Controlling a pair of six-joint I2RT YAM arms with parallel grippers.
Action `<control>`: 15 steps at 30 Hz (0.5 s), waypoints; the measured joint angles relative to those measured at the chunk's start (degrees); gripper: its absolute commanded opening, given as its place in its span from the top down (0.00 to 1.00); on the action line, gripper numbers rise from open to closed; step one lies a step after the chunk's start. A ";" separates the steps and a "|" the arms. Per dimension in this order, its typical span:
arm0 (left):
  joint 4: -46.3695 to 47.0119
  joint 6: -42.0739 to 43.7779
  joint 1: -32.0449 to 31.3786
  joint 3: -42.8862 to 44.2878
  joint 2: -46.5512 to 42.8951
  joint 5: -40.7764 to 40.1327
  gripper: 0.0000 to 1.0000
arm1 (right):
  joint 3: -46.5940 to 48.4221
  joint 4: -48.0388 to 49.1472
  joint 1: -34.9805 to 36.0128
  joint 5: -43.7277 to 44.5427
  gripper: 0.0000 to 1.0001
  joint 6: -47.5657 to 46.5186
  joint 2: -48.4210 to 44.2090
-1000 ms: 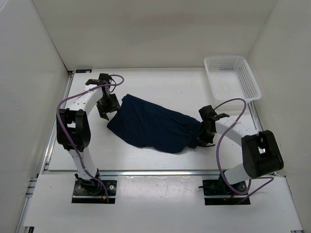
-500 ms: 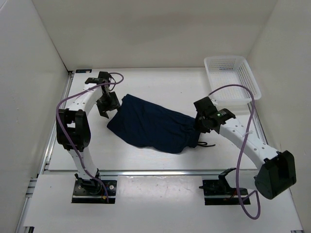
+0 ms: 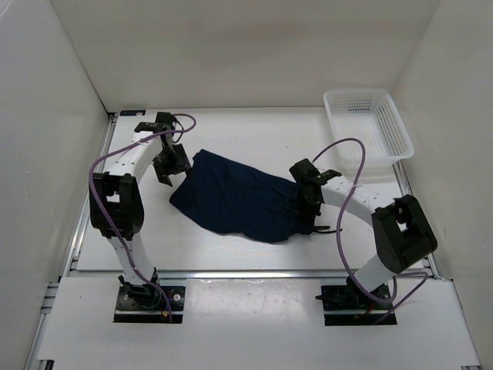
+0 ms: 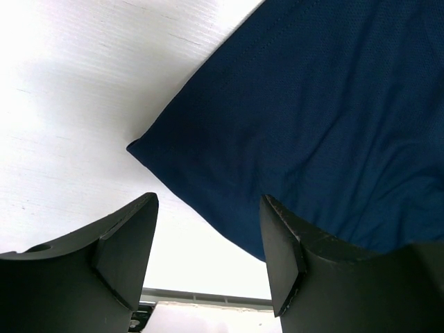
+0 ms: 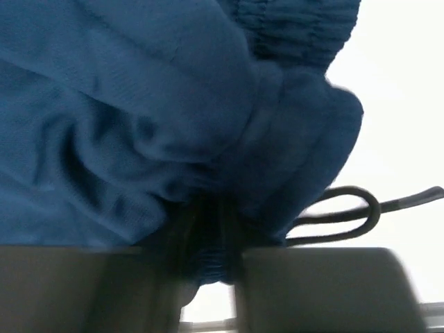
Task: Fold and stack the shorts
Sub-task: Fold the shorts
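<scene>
The shorts (image 3: 245,202) lie spread on the white bench (image 3: 254,139), roughly midway between the two arms, running from the far left down toward the near right, with the waistband end on the right. The left hand (image 3: 172,174) hangs just over the far-left corner of the cloth. In its wrist view its two dark fingers (image 4: 125,243) stand well apart with nothing gripped between them; one hem corner of the navy cloth lies under the gap, and bare bench shows to the left. The right hand (image 3: 308,210) sits at the bunched waistband end. Its wrist view is blurred, but the fingers appear almost together, just opening over the gathered blue cloth, not yet pinching the shorts. A thin dark drawstring (image 5: 409,198) loops out from the gathered waistband onto the bench to the right. A white mesh basket (image 3: 358,92) stands in the far-right corner, well apart from the shorts.
</scene>
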 measured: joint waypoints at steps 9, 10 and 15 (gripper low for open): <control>0.28 1.16 0.00 1.16 3.26 -1.07 0.00 | 1.09 -5.11 -1.90 3.61 0.01 -1.11 -15.80; 0.20 1.11 0.00 1.53 4.00 -1.57 0.00 | 1.09 -5.51 -2.86 3.74 0.01 -1.16 -17.57; 0.46 1.70 0.07 3.37 9.27 -3.78 0.00 | -2.16 -6.64 -8.28 3.34 0.00 -1.57 -21.42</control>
